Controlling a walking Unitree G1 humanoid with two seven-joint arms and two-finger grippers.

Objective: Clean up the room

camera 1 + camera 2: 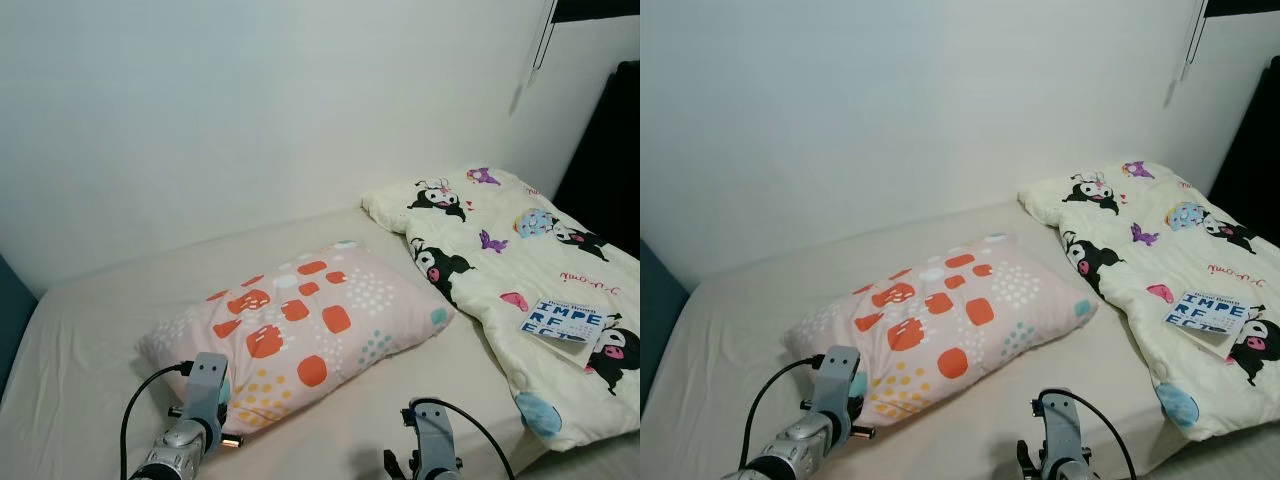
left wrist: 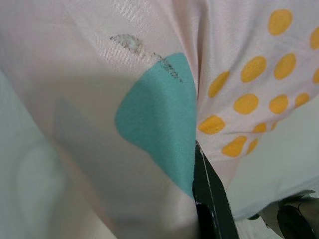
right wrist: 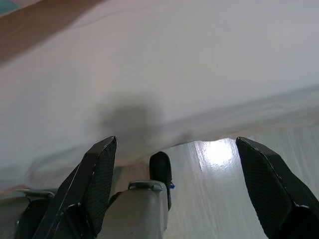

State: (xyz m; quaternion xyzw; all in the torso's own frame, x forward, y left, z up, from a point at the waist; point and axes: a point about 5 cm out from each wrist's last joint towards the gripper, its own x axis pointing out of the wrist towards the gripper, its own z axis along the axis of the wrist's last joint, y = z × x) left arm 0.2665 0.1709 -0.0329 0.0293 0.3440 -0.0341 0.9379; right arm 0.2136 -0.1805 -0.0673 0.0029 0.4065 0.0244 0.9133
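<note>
A plain white wall [image 1: 250, 110] backs the bed [image 1: 90, 320], where a pink spotted pillow [image 1: 300, 330] lies mid-mattress beside a cartoon-print quilt [image 1: 500, 260] with a book [image 1: 563, 322] resting on it. The left claw [image 1: 222, 412] is at the pillow's near corner, seemingly pinching the fabric, though the grip is hard to see. The right claw [image 3: 184, 174] hangs wide open at the bed's edge.

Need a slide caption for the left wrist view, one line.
Left gripper's black finger pressed against the pink pillow with teal and yellow spots.
</note>
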